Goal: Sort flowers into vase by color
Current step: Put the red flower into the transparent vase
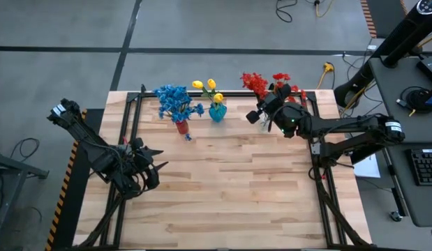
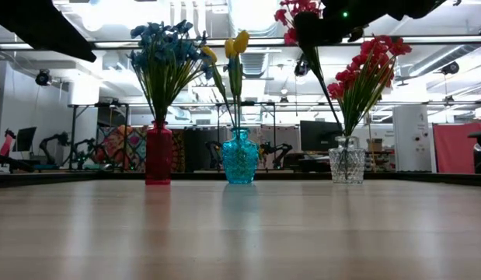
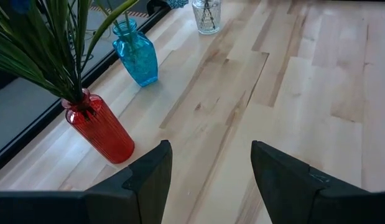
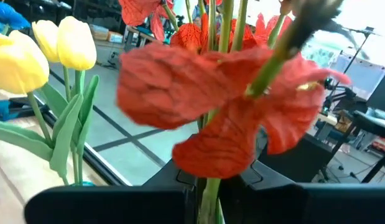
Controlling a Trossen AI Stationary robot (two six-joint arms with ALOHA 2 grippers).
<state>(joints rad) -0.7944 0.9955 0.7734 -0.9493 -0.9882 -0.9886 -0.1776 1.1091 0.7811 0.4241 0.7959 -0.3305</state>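
Right wrist view: right tool [image 4: 208, 186] clamped on red flower stem [image 4: 209, 193].

Clear vase [image 1: 297, 99] hidden under right gripper [image 1: 266, 111] from above, red spray [image 4: 229, 118] blurred close to wrist camera, stem cut off below

Three vases in a row along the table's [image 1: 222, 209] far edge, sprays in each: left vase [image 1: 182, 126], middle vase [image 1: 217, 111], right vase [image 2: 347, 159]. Right gripper [image 1: 266, 111] above the right vase (stem [image 2: 322, 74] between its fingers). Left gripper [image 1: 151, 166] well apart, nearer side.
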